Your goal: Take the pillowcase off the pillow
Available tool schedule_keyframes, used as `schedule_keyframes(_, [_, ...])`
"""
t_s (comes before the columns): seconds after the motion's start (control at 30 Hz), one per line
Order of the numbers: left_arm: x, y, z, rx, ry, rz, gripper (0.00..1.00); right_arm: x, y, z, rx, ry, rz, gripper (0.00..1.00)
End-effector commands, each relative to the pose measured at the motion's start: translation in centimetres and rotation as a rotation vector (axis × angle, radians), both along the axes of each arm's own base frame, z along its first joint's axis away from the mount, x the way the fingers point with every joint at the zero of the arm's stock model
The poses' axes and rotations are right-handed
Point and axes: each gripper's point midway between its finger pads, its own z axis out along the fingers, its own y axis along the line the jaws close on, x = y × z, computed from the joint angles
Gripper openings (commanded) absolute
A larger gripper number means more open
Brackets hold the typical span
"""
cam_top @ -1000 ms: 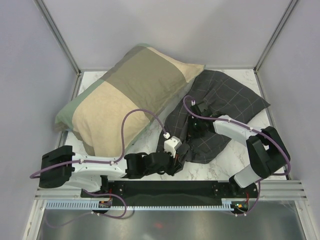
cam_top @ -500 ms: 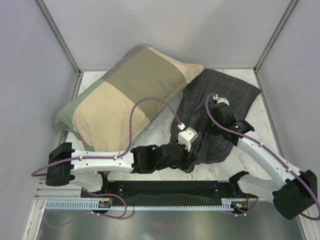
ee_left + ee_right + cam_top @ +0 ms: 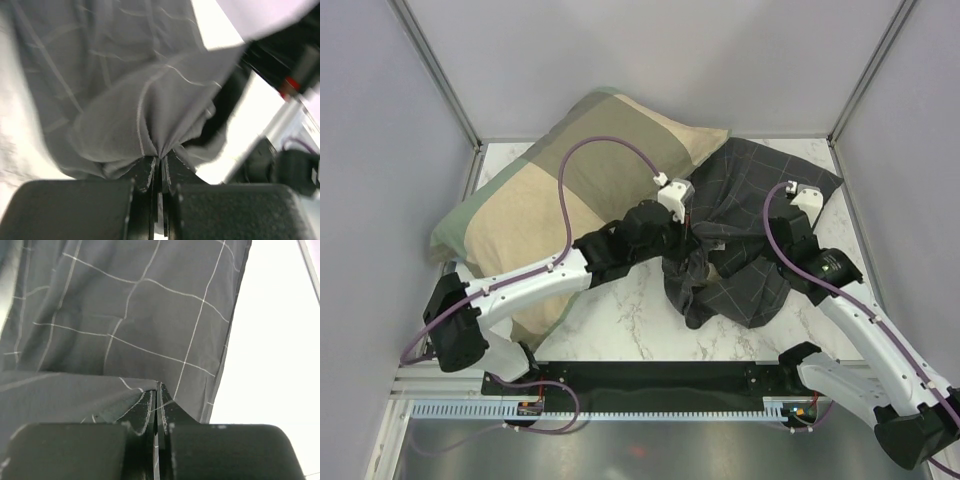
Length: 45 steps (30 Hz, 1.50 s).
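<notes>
The dark charcoal grid-check pillowcase [image 3: 750, 190] lies bunched at the centre right of the marble table, with one end hanging towards the near edge. My left gripper [image 3: 693, 236] is shut on a gathered fold of the pillowcase [image 3: 150, 100] and holds it lifted. My right gripper [image 3: 784, 232] is shut on another edge of the pillowcase [image 3: 140, 320] on its right side. A small cream patch shows among the folds between the two grippers. The pillow is outside the case.
A large olive-and-tan patchwork pillow [image 3: 560, 200] lies at the left, leaning against the back corner, and my left arm reaches across its near edge. Grey walls close in the left, back and right. Bare marble table [image 3: 620, 320] shows near the front.
My left gripper has moved from the near edge up and away to the middle, pulling the pillowcase fold with it. My right gripper has shifted right and back, holding its edge.
</notes>
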Motion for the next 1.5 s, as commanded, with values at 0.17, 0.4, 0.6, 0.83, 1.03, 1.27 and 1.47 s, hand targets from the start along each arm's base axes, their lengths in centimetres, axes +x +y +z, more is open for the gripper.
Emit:
schedule_keyframes(0.17, [8.1,4.3,-1.4,0.197,-0.044,0.194,0.02,-1.0,-4.1,2.5,-0.156,-0.021,-0.137,0.02])
schedule_keyframes(0.4, [11.9,7.3,-6.5,0.279,0.041,0.295,0.02,-1.1,-4.2,2.7,-0.169,-0.013,-0.126,0.11])
schedule_keyframes(0.6, [14.0,4.7,-9.2,0.312,0.072,0.231,0.02,-1.0,-3.7,3.6,-0.170,0.007,-0.089,0.49])
schedule_keyframes(0.83, [14.9,2.9,-11.0,0.308,0.110,0.194,0.02,-2.0,0.6,3.2,-0.040,0.009,0.085,0.61])
schedule_keyframes(1.03, [15.4,2.2,-11.2,0.299,0.115,0.175,0.02,-2.8,5.0,0.0,0.076,0.061,0.210,0.67])
schedule_keyframes(1.27, [15.4,2.0,-10.4,0.286,0.102,0.163,0.06,-2.3,8.2,-4.9,0.104,0.143,0.256,0.75])
schedule_keyframes(1.47, [14.4,2.8,-6.5,0.249,0.036,0.131,0.82,-1.5,9.8,-8.0,0.150,0.166,0.258,0.74])
